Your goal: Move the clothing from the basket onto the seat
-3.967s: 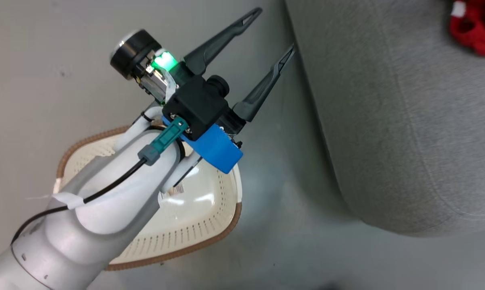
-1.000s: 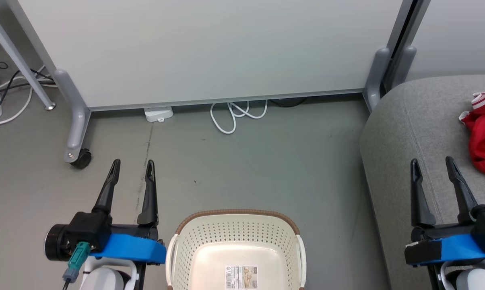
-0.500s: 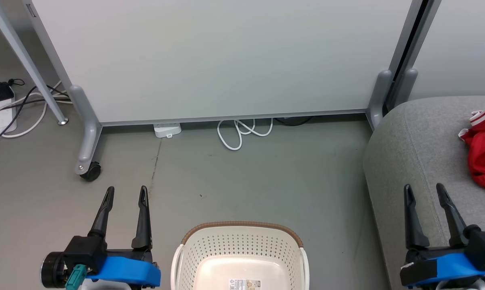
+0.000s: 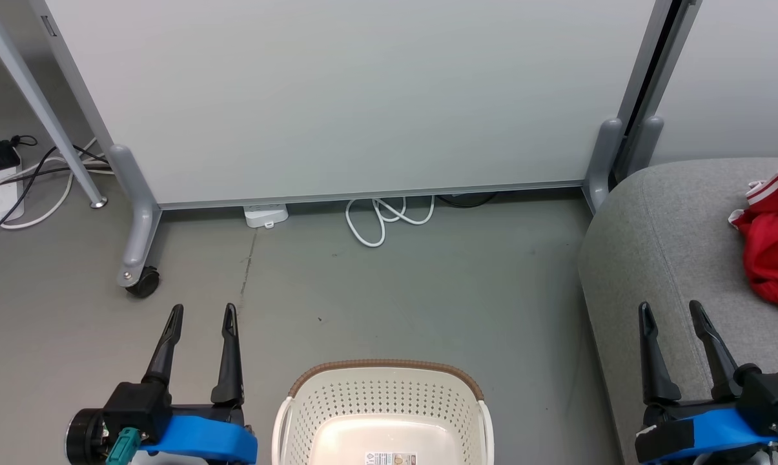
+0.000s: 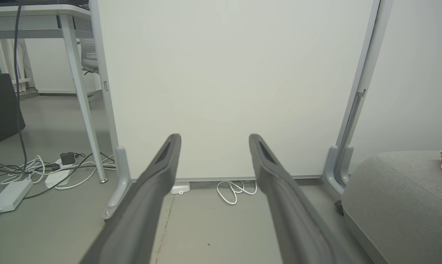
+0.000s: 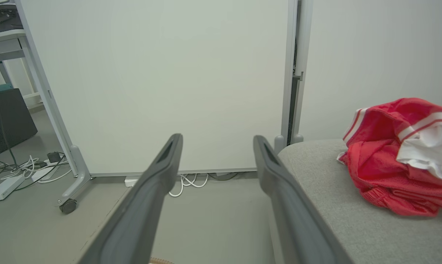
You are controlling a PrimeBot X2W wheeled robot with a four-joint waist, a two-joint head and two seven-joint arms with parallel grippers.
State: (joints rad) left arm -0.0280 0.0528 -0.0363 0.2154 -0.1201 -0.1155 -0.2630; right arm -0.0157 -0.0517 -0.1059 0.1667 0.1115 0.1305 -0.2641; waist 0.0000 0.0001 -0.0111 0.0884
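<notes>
Your left gripper point(image 4: 203, 311) and right gripper point(image 4: 669, 307) both stand released, long dark fingers spread, holding nothing. Between them, the cream-white perforated plastic basket with brown woven rim point(image 4: 382, 367) shows a bare bottom. The bright red garments with white striped trim point(image 4: 773, 258) lie at far right on the large light grey fabric sofa point(image 4: 660, 245). Judge the transfer finished; next, check only the basket's hidden near part.

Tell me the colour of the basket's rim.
The rim is brown, with a woven look; the head view shows it best.
</notes>
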